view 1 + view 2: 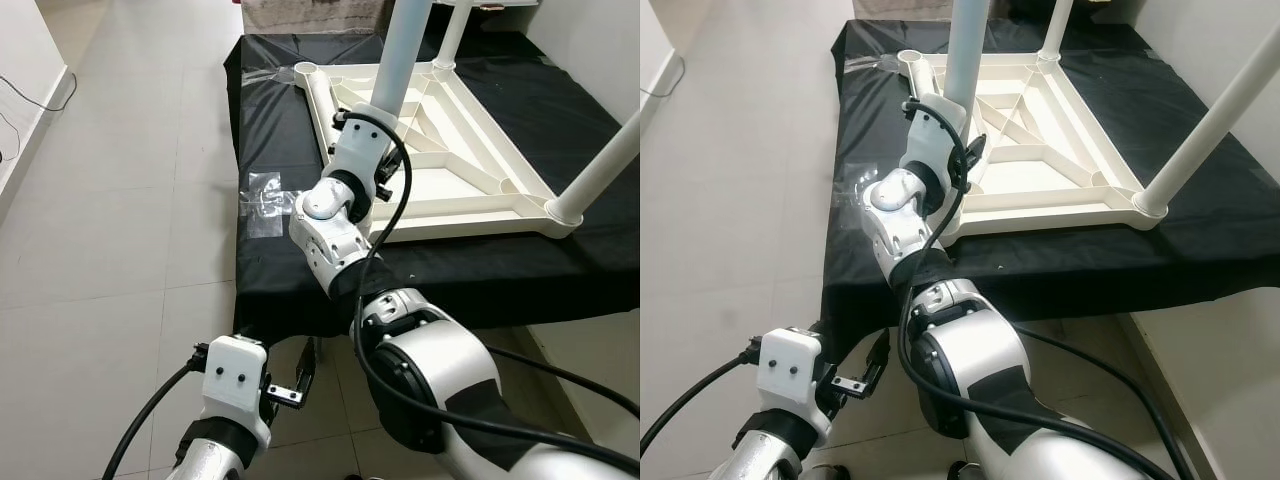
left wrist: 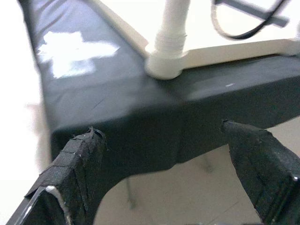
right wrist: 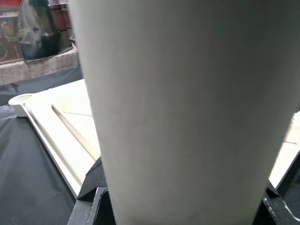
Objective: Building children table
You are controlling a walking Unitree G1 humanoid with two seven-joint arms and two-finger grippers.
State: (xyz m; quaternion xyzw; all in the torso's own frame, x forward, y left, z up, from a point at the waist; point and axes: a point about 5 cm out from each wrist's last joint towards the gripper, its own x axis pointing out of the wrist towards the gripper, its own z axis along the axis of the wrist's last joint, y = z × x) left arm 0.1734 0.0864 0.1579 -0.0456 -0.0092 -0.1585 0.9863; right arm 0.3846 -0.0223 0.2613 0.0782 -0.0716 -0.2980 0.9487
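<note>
Left claw [image 2: 164, 178] is hanging spread low before the counter [image 1: 270, 290], which is wearing a smooth black cloth. Right claw [image 1: 372, 140] is pinching a round cream plastic leg [image 1: 400, 60] standing upright at the near corner of the ribbed, upturned tabletop [image 1: 450, 190]. Pale glossy floor tiles [image 1: 130, 200] are lying around

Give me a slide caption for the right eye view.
Right gripper grips a white table leg standing in the upturned children's tabletop on black cloth.
</note>
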